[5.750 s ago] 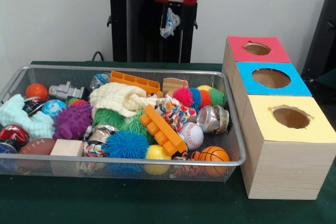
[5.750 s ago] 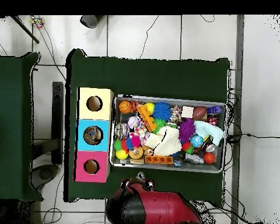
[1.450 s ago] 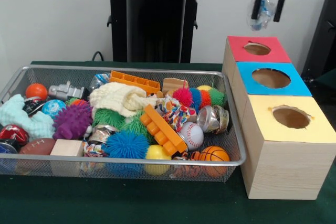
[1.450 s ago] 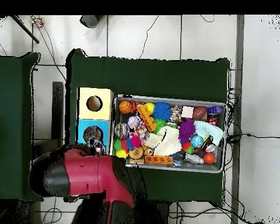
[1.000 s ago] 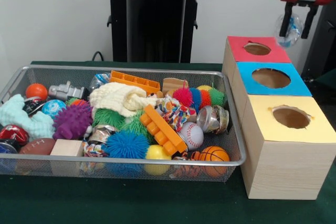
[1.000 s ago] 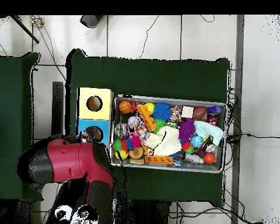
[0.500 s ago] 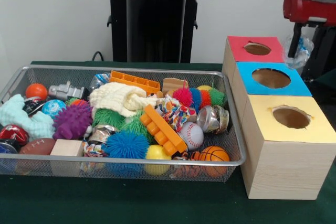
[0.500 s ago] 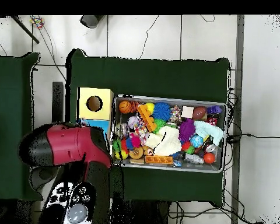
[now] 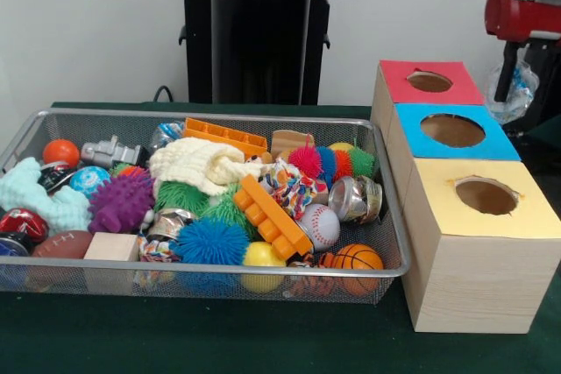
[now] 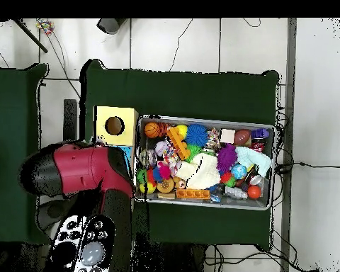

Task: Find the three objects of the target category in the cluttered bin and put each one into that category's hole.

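Wire bin [image 9: 386, 271] on the green table holds the clutter: a pale teal plush [image 9: 35, 199] at its left end, a purple spiky ball [image 9: 120, 202], a cream knitted cloth [image 9: 200, 164], an orange toy brick [image 9: 271, 215], a baseball [image 9: 320, 225] and a small basketball [image 9: 357, 258]. Right of it stand three boxes with round holes, red [image 9: 429, 81], blue [image 9: 453, 130] and yellow [image 9: 484, 196]. Farther right, beside the red and blue boxes, the gripper [image 9: 518, 85] is clamped on a crumpled clear plastic piece [image 9: 515, 94] with blue marks.

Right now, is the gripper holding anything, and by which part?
Yes: the gripper holds a crumpled clear plastic item, pinched near its top between the fingers, beside the red box.
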You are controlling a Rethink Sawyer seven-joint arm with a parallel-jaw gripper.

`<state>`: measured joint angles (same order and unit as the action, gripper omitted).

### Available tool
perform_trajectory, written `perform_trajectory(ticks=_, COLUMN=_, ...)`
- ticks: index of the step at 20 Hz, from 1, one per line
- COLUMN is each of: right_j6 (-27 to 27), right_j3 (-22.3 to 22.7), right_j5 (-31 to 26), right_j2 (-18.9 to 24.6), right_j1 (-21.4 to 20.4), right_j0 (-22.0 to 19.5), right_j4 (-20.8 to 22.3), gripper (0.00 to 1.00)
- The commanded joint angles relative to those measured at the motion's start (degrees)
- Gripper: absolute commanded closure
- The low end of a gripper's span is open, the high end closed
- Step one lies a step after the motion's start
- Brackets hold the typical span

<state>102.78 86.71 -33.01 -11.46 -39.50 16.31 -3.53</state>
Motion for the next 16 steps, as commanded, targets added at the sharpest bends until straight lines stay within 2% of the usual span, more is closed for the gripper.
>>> perform_trajectory(ticks=1, right_j6=7.6, right_j3=-0.7, right_j5=-5.8, right_j2=3.7, right_j1=1.6, right_j0=-3.8, right_j4=-1.9, gripper=1.00)
perform_trajectory(ticks=6, right_j6=5.8, right_j3=3.8, right_j5=-2.4, right_j2=5.1, right_j1=-0.2, right_j0=-5.7, right_j4=-1.7, gripper=1.00)
perform_trajectory(ticks=8, right_j6=6.0, right_j3=3.5, right_j5=-1.9, right_j2=5.4, right_j1=0.2, right_j0=-5.8, right_j4=-1.5, gripper=1.00)
perform_trajectory(ticks=10, right_j6=4.9, right_j3=7.0, right_j5=0.5, right_j2=5.9, right_j1=-1.3, right_j0=-7.3, right_j4=-1.0, gripper=1.00)
perform_trajectory(ticks=12, right_j6=4.9, right_j3=8.5, right_j5=1.4, right_j2=6.1, right_j1=-1.9, right_j0=-7.7, right_j4=-0.5, gripper=1.00)
perform_trajectory(ticks=16, right_j6=5.6, right_j3=9.8, right_j5=2.2, right_j2=5.6, right_j1=-2.5, right_j0=-7.9, right_j4=0.2, gripper=1.00)
